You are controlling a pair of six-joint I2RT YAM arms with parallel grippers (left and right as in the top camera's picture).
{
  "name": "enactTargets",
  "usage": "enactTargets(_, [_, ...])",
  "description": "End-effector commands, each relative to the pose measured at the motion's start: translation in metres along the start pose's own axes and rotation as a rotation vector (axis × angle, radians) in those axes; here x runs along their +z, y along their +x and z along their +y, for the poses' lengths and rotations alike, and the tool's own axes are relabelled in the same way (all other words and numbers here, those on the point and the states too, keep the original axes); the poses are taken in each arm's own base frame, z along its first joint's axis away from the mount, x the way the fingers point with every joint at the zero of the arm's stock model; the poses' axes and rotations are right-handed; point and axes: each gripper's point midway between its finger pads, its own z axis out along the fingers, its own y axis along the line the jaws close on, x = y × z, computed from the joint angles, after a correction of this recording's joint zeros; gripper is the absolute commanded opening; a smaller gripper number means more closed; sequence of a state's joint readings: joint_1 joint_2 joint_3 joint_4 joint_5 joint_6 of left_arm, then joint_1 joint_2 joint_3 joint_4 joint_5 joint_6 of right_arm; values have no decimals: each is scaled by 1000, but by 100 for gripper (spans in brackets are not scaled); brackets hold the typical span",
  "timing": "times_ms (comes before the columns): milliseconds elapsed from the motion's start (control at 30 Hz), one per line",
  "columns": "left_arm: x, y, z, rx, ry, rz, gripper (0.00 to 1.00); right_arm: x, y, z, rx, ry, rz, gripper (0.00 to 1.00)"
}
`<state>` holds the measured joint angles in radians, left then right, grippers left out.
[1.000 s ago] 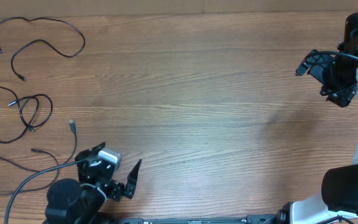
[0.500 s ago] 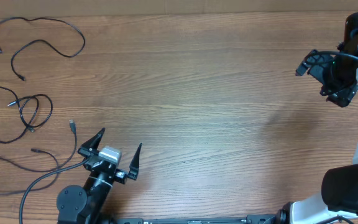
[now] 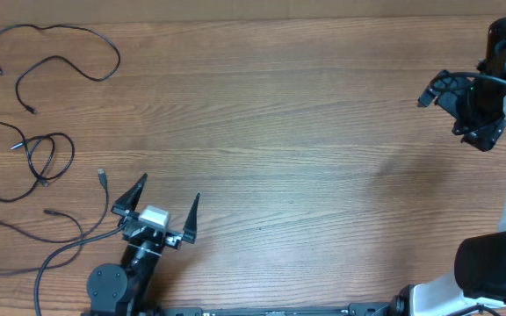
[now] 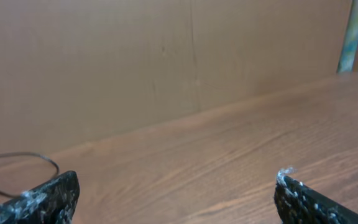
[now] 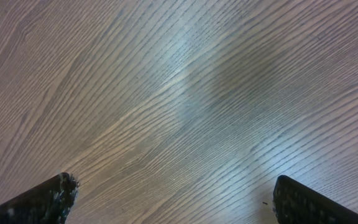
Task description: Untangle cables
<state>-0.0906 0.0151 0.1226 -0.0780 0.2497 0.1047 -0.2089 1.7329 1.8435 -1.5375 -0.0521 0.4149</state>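
Lying loose on wooden table (image 3: 306,132), cables (image 3: 38,158), left tool (image 3: 171,186) spread wide (holding nothing), right tool (image 5: 173,183) likewise parted.

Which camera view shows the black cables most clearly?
The overhead view: it shows the cables spread over the left part of the table, loops and plugs included. The left wrist view catches only one curved strand at its lower left. The right wrist view shows no cable, only wood.

a wood-grain table (image 3: 306,132) stands against a plain tan wall (image 4: 135,56).
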Motion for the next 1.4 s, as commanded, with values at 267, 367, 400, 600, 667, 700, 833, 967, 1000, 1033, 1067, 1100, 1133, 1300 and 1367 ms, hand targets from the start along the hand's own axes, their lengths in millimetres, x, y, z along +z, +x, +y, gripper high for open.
enactTargets(267, [6,21,17,-75,-98,-34,100,-1,-1,0,-1,3,-8,100])
enactTargets(367, [5,24,21,-79,-116,-22,99,-1,-1,0,-1,3,-8,100])
enactTargets(400, [5,25,22,-80,-121,-17,99,-1,-1,0,-1,3,-8,100])
enactTargets(600, [3,56,26,-157,-158,100,100,-1,-1,0,-1,3,-8,100])
enactTargets(667, [3,56,26,-157,-158,100,100,-1,-1,0,-1,3,-8,100])
enactTargets(700, [3,56,26,-157,-158,101,99,-1,-1,0,-1,3,-8,100])
enactTargets(833, [3,56,26,-156,-158,102,100,-1,-1,0,-1,3,-8,100])
enactTargets(967, [3,55,26,-156,-158,100,100,-1,-1,0,-1,3,-8,100])
enactTargets(1000, [3,56,26,-157,-156,102,99,-1,-1,0,-1,3,-8,100])
enactTargets(1033, [3,56,26,-157,-157,103,99,-1,-1,0,-1,3,-8,100])
enactTargets(1067, [2,56,27,-157,-164,104,100,-1,-1,0,-1,3,-8,100])
enactTargets(1100, [2,57,28,-157,-167,104,100,-1,-1,0,-1,3,-8,100])
enactTargets(1133, [2,57,28,-157,-168,104,99,-1,-1,0,-1,3,-8,100])
enactTargets(1300, [2,57,28,-157,-168,106,100,-1,-1,0,-1,3,-8,100])
enactTargets(1367, [2,57,28,-156,-169,106,99,-1,-1,0,-1,3,-8,100])
